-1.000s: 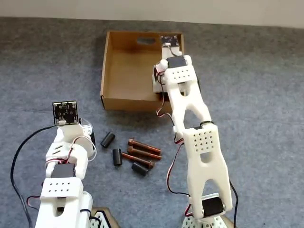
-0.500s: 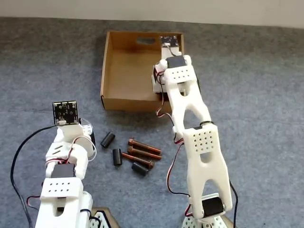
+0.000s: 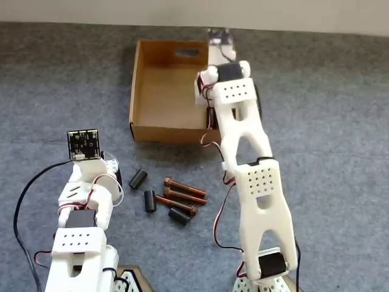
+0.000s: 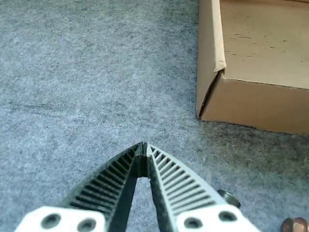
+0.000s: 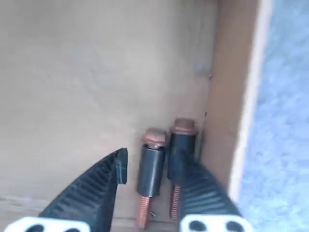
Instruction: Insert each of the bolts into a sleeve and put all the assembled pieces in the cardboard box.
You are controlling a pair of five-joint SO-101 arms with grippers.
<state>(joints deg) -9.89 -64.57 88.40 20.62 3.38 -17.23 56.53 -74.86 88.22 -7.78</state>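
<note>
Over at the cardboard box point(image 3: 167, 91), the right arm point(image 3: 243, 125) is stretched out along the box's right-hand wall, as seen from the high view. From its wrist, the right gripper point(image 5: 157, 162) is seen with its jaws spread wide and released above the box floor. Two assembled pieces are laid there side by side in the corner, copper heads pointing away from the gripper. The first assembled piece point(image 5: 150, 169) is framed squarely between the two jaws, with its black sleeve in the gap and its thread running back toward the gripper's base. The second assembled piece point(image 5: 179, 147) is tucked just beside it, against the box wall point(image 5: 227, 96), and its threaded end is partly covered by one finger point(image 5: 203, 193). Whether either jaw is touching a piece cannot be told.

Down on the grey carpet point(image 3: 328, 134), the left arm point(image 3: 82, 213) is parked well short of the box. The left gripper point(image 4: 144, 148) is shown clenched, tips pressed together over the carpet, with the box's near corner point(image 4: 212, 92) ahead of it. A copper bolt head point(image 4: 294, 225) is caught beside the gripper's base.

Between the two arms, three loose bolts point(image 3: 184, 194) are lined up close together, nearly parallel. Three empty sleeves are scattered around them: the upper sleeve point(image 3: 137, 178) nearest the left arm, the middle sleeve point(image 3: 149, 201) next to the bolts' ends, and the lower sleeve point(image 3: 179, 216) just beside the lowest bolt.
</note>
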